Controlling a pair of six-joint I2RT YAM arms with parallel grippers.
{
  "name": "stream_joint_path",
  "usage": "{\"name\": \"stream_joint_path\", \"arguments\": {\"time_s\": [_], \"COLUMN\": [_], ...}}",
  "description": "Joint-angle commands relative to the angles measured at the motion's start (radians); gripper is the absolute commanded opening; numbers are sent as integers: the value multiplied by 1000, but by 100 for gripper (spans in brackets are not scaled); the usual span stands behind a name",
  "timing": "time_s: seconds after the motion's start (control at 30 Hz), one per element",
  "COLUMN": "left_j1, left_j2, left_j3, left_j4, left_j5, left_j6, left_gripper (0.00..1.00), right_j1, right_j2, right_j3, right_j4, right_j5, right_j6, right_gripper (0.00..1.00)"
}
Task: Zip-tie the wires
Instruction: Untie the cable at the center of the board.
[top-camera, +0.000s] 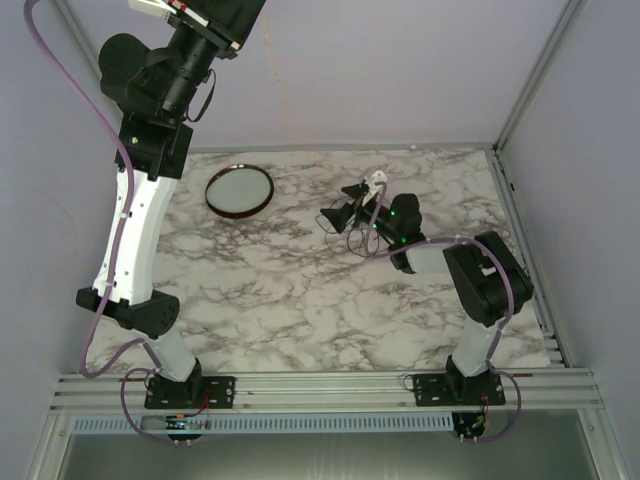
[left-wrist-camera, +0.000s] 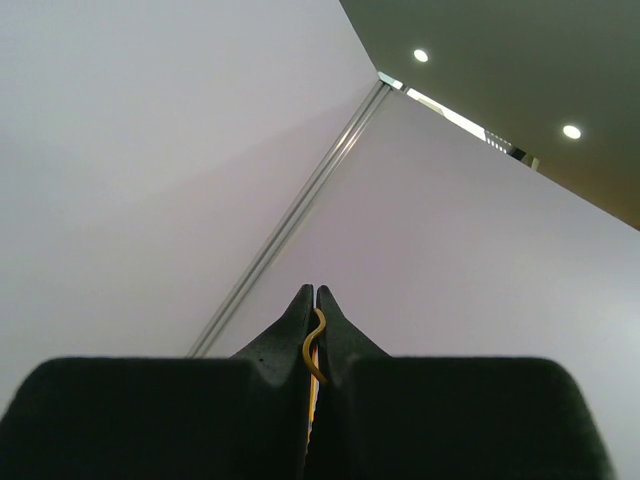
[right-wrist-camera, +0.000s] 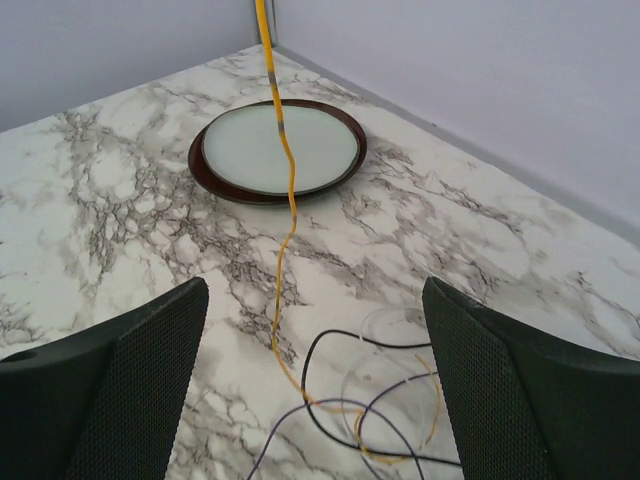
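Top cam: left arm (top-camera: 135, 225) raised high, right gripper (top-camera: 343, 207) low over the wires (top-camera: 352, 236), right of the dish (top-camera: 239, 190). Left wrist: left gripper (left-wrist-camera: 316, 300) pinched shut on a yellow wire (left-wrist-camera: 314, 345). Right wrist: fingers (right-wrist-camera: 110, 380) spread wide, nothing btwn them, wires looped on the table (right-wrist-camera: 120, 170) just ahead.

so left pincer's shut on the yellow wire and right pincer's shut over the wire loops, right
Not quite: the right pincer is open over the wire loops, as the right wrist view shows. The left pincer is shut on the yellow wire.
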Motion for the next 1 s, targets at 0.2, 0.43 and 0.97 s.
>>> {"name": "stream_joint_path", "arguments": {"time_s": [0.2, 0.43, 0.97], "left_j1": [7, 7, 155], "left_j2": [-32, -37, -201], "left_j3": [21, 20, -252], "left_j4": [26, 35, -1], "left_j5": [25, 18, -20], "left_j6": [-7, 3, 61], "left_gripper": [0, 0, 0], "right_j1": [22, 28, -4], "right_j2": [141, 198, -108], "right_j3": [130, 167, 292], "right_j4": [-81, -216, -603], "right_j5": [-44, -50, 360], "right_j6": [-25, -28, -205], "right_gripper": [81, 63, 0]}}
